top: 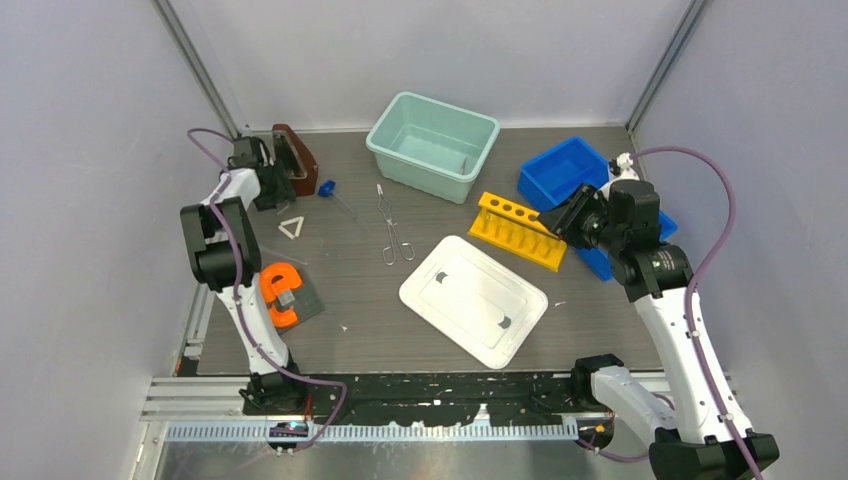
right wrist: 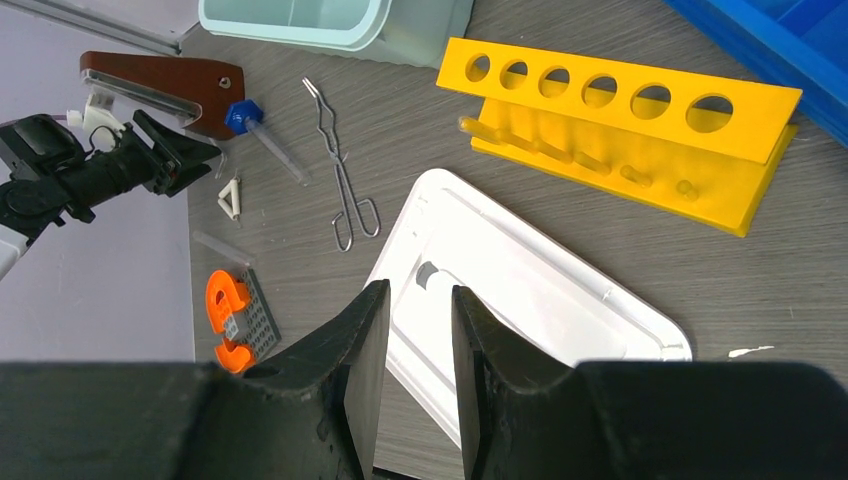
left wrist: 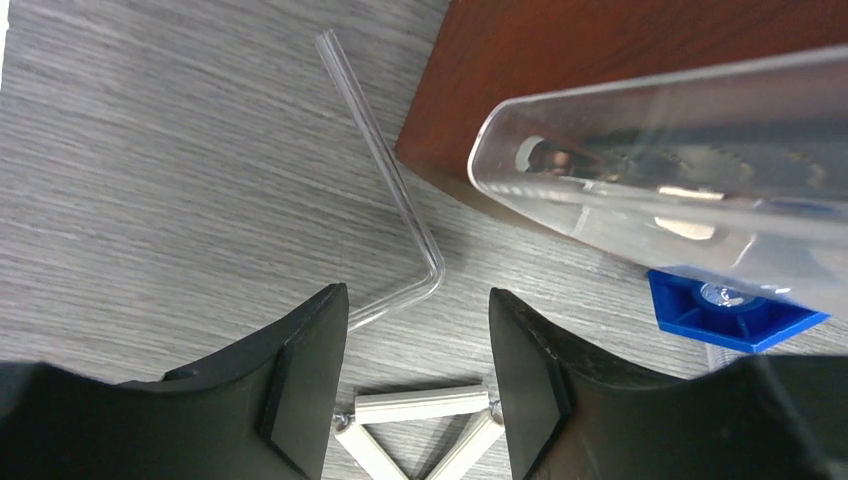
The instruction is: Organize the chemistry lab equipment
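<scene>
The small white triangle (top: 291, 227) lies on the table at the back left. My left gripper (top: 277, 198) hovers over a bent clear glass rod beside it, open and empty. In the left wrist view (left wrist: 418, 330) the triangle (left wrist: 418, 405) sits between the two fingers, with the bent clear glass rod (left wrist: 400, 200) just beyond. The blue knob-like piece (top: 326, 187) lies beside a brown block (top: 295, 160). The silver wire tongs (top: 390, 230) lie mid-table. My right gripper (top: 555, 222) is raised over the right side; in its wrist view (right wrist: 420, 320) the jaws stand slightly apart and hold nothing.
A teal bin (top: 432, 145) stands at the back. A blue bin (top: 565, 170) is at the back right, a yellow tube rack (top: 517, 230) in front of it. A white lid (top: 473, 298) lies mid-table. An orange piece on a grey plate (top: 283, 293) is at the left.
</scene>
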Controlling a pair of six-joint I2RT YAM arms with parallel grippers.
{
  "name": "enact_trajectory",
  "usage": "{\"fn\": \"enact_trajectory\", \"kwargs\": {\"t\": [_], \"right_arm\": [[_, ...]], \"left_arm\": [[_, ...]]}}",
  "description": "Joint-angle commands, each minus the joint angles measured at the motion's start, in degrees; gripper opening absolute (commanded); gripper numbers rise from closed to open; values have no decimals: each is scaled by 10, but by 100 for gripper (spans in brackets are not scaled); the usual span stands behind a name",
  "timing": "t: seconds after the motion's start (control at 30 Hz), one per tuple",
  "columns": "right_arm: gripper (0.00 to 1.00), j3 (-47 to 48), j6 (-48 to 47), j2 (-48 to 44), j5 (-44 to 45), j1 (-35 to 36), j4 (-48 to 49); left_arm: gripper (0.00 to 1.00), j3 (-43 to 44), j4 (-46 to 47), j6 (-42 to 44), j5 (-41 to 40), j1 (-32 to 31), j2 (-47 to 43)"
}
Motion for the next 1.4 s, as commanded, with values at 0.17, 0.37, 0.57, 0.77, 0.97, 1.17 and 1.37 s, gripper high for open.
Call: {"fn": "enact_trajectory", "kwargs": {"t": [0.17, 0.37, 0.57, 0.77, 0.97, 1.17, 1.37], "right_arm": [[35, 23, -10, 14, -3, 3, 13], [35, 16, -9, 9, -3, 3, 15], [36, 15, -11, 5, -6, 3, 13], [36, 18, -15, -4, -3, 3, 5], [36, 15, -13, -8, -4, 3, 6], [35, 16, -12, -11, -3, 3, 5], [36, 15, -10, -11, -4, 3, 5]], "left_arm": [[53, 32, 10, 30, 15, 2, 18], [51, 26, 2, 41, 15, 1, 14], [46, 10, -14, 52, 13, 2, 9], [39, 2, -29, 62, 1, 2, 6], [32, 3, -44, 64, -14, 2, 9], [26, 7, -56, 64, -28, 2, 13], [18, 16, -64, 64, -45, 2, 20]]}}
